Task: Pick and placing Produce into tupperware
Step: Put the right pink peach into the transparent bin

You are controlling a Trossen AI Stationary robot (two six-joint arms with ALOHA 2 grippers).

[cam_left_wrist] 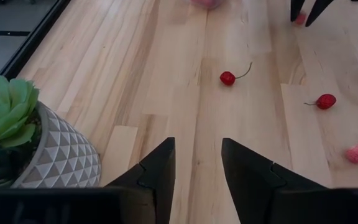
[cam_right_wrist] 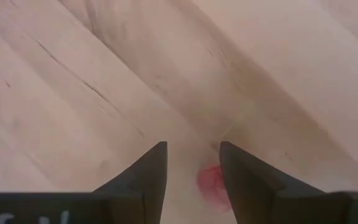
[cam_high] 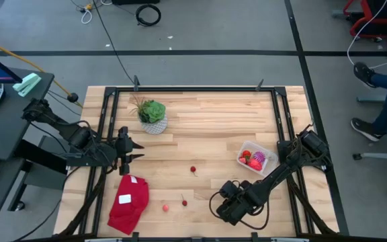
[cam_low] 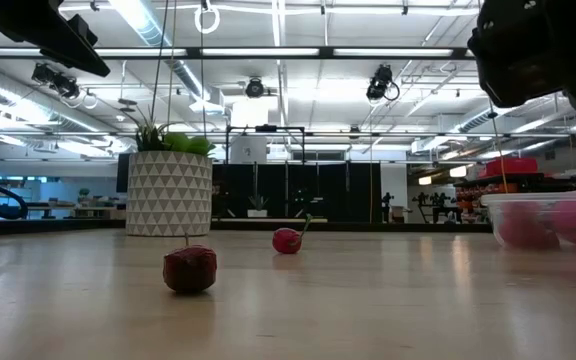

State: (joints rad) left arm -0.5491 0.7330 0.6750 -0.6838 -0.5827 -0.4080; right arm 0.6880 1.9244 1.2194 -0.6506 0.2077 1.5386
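Near the counter's point(cam_high: 207, 134) front edge, the right gripper point(cam_right_wrist: 191, 163) hangs low, parted and empty, over a red piece point(cam_right_wrist: 211, 182). Beside the potted succulent point(cam_high: 152, 114), the left gripper point(cam_left_wrist: 197, 163) waits parted, empty. Loose cherries point(cam_high: 193, 169) lie mid-counter; the tupperware point(cam_high: 257, 158) holds produce at right.

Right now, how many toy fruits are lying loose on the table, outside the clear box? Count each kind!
Stemmed cherries: 2
Pink piece: 1
Red piece just below the right gripper: 1
Total: 4
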